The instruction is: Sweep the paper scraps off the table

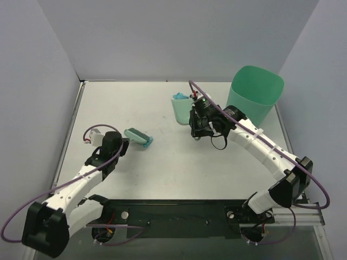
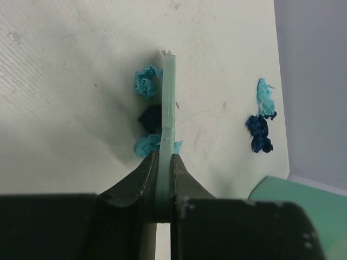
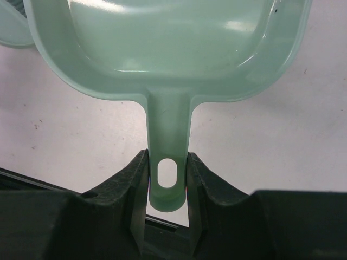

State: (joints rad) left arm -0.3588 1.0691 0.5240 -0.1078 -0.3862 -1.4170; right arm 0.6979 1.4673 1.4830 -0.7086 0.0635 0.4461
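Table (image 1: pixel 162 173) scraps (image 2: pixel 145 82) looked featherlight, so I'd push, not pinch: left gripper (image 2: pixel 165 156) clamped on brush (image 2: pixel 168 92), right gripper (image 3: pixel 166 157) on dustpan handle (image 3: pixel 168 116).

Before you: the table (image 2: pixel 65 81), matt white, faintly ribbed and scuffed; the paper scraps (image 2: pixel 146 81), crumpled, soft, dull; the brush (image 2: pixel 168 92), smooth pale-green plastic; the dustpan (image 3: pixel 168 49), glossy translucent green plastic showing bright highlights.

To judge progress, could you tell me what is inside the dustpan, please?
The right wrist view shows the dustpan bare near its handle, held by the right claw. From above, teal paper scraps show at its far end; inside or just beyond, I cannot tell.
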